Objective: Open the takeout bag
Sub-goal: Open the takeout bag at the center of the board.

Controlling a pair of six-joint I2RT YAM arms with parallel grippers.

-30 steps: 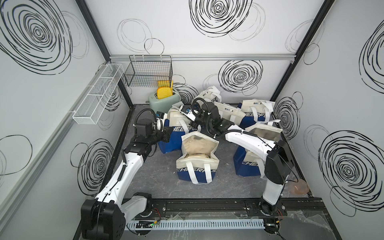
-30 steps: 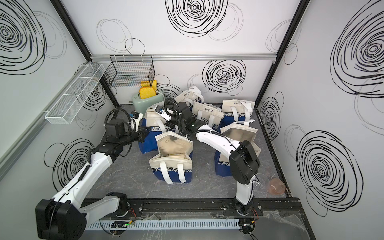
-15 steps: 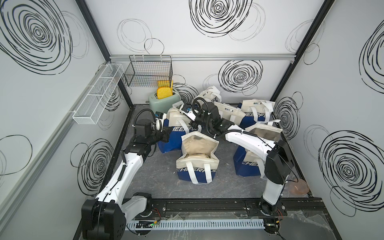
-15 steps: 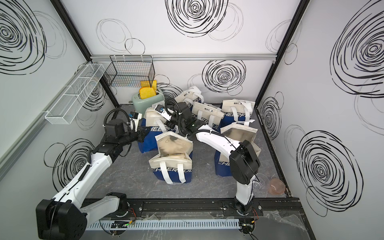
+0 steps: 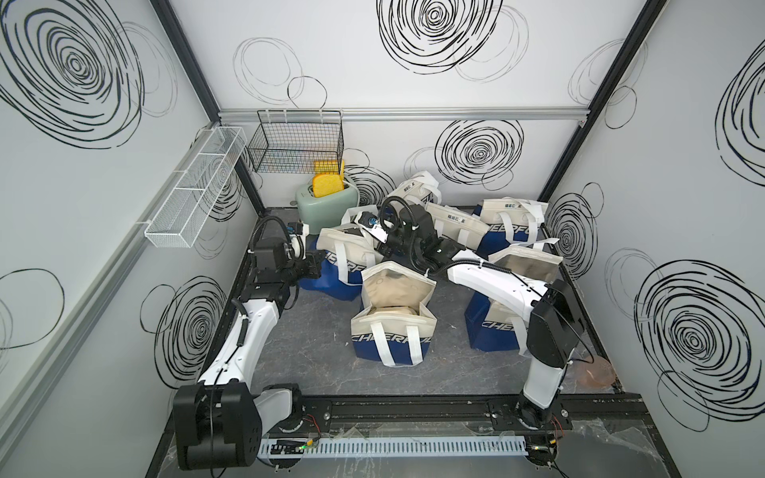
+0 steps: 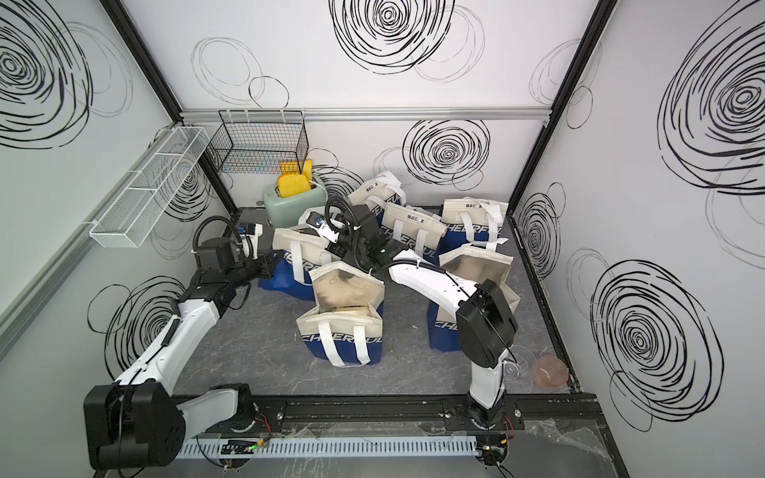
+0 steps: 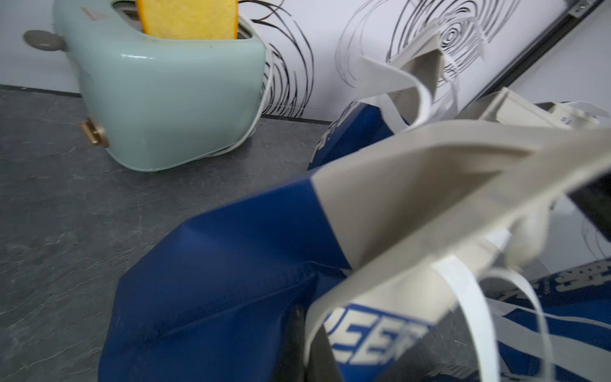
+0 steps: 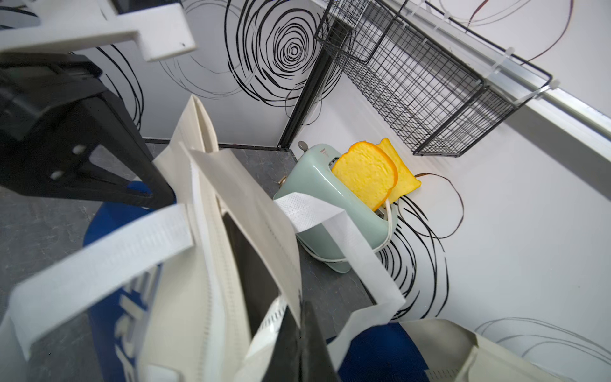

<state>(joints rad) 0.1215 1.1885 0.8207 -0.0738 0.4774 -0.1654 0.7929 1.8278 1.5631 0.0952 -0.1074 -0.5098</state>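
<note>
Found at the back of the tabletop [image 5: 314,339], just beside the mint toaster [image 5: 327,202]: the takeout bag [image 5: 331,242]. Pinched from two sides, with the left pincer [image 5: 315,265] clenched on its outer rim and the right pincer [image 5: 383,247] clenched on the opposite cream flap, presumably to pull the mouth apart. Parted only to a dark slit, judging by the right wrist view.

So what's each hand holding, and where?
Both pinch the beige top rim of the takeout bag: left hand at one end, right hand at the other.
</note>
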